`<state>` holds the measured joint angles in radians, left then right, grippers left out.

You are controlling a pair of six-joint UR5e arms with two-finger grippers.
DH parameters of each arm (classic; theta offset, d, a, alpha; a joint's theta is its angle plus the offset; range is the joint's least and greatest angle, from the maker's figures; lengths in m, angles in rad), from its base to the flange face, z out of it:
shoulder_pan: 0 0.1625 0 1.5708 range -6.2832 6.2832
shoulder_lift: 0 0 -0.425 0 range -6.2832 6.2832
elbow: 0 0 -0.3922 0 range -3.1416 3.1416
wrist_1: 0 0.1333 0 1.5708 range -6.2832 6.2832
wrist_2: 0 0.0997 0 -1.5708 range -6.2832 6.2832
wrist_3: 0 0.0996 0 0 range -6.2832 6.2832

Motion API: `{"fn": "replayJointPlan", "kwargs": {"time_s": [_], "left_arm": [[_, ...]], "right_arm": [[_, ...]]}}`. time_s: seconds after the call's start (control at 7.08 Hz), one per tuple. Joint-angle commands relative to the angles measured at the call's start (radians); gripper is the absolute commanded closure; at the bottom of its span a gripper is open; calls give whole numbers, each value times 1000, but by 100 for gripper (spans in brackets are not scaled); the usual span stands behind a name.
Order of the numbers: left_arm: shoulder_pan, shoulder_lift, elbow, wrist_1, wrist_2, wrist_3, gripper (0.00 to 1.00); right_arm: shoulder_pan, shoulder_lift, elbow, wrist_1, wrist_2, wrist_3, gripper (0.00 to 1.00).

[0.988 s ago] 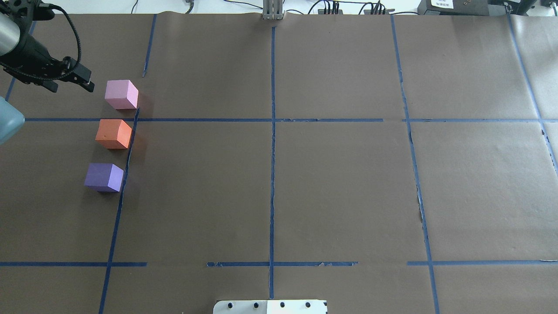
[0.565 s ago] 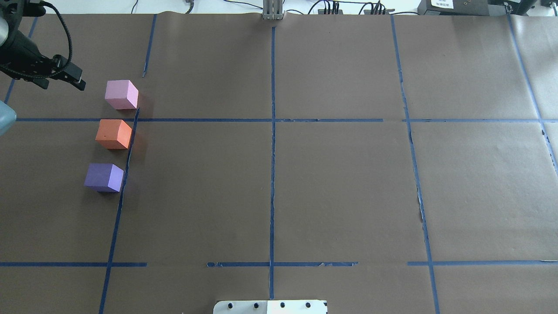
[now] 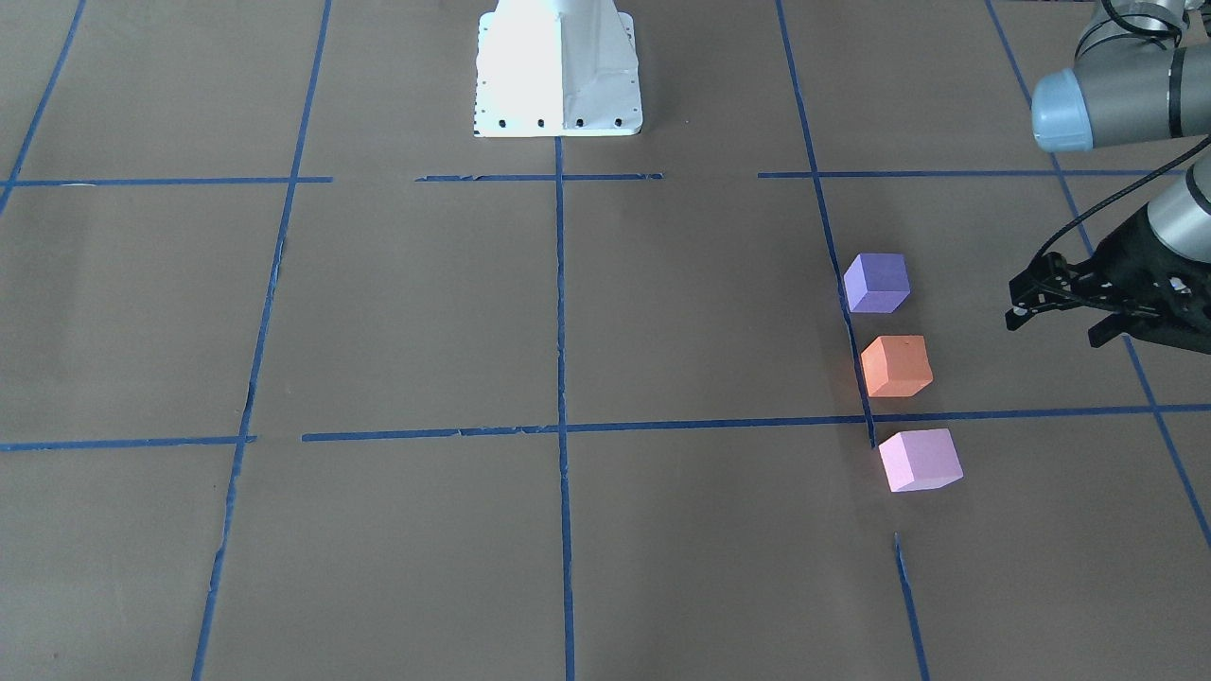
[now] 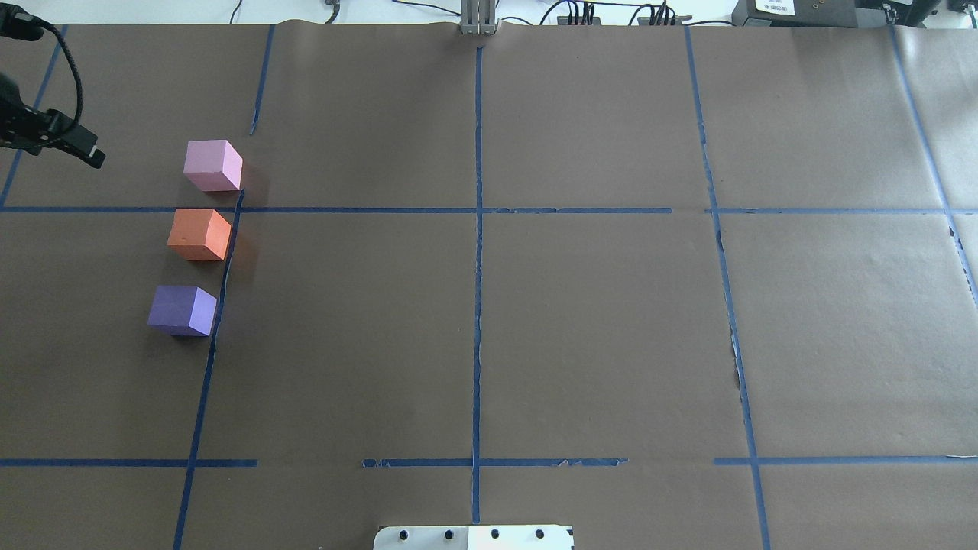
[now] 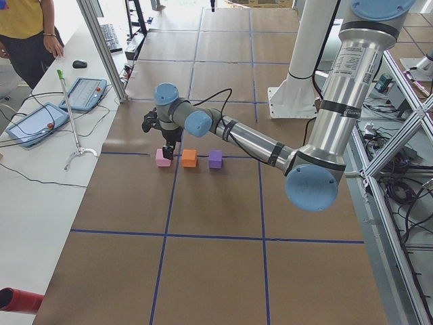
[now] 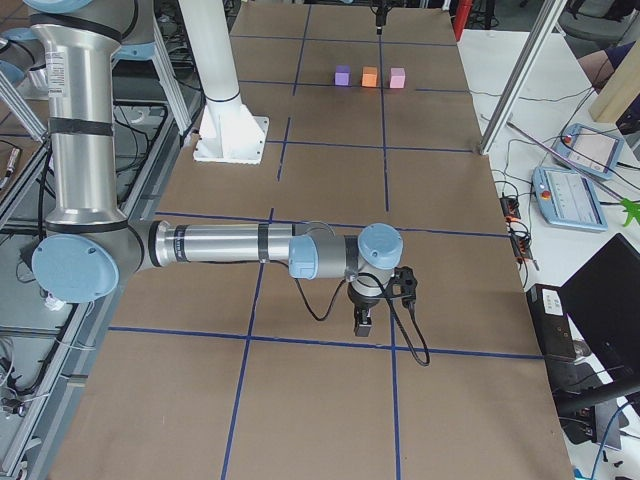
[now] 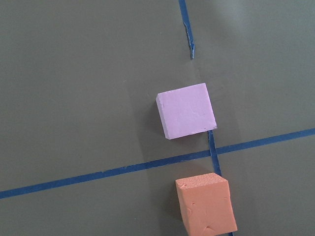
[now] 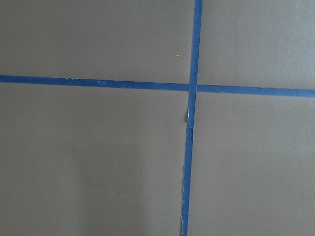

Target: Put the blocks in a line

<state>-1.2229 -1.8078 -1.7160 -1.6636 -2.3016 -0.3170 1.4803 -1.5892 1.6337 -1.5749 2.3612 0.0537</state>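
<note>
Three cubes stand in a row beside a blue tape line on the robot's left side: the pink block (image 4: 212, 165) farthest, the orange block (image 4: 199, 234) in the middle, the purple block (image 4: 182, 310) nearest the base. They also show in the front view as pink (image 3: 920, 460), orange (image 3: 896, 365) and purple (image 3: 876, 282). My left gripper (image 3: 1055, 326) is open and empty, hovering apart from the blocks on their outer side. The left wrist view shows the pink block (image 7: 187, 110) and the orange block (image 7: 205, 204). My right gripper (image 6: 362, 322) shows only in the exterior right view, far from the blocks; I cannot tell whether it is open or closed.
Brown paper with a grid of blue tape lines (image 4: 477, 267) covers the table. The white robot base plate (image 3: 558, 76) sits at the table's middle edge. A side table with tablets (image 5: 84, 93) and an operator (image 5: 27, 34) lie beyond the far edge.
My left gripper has moved left, away from the pink block, toward the overhead view's left edge. The three blocks have not moved.
</note>
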Motion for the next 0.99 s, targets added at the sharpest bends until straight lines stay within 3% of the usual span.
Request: {"fn": "replayJointPlan", "kwargs": {"time_s": [0.0,0.28,0.85], "left_arm": [[-126,48,71,-4,-5,202,0],[-243,76,154,1,-73,327,0],[-338,97,229,2,-64,426,0]], "right_arm": [[0,0,0,0,0,0,0],[0,0,0,0,0,0,0],[0,0,0,1,0,0,0]]}}
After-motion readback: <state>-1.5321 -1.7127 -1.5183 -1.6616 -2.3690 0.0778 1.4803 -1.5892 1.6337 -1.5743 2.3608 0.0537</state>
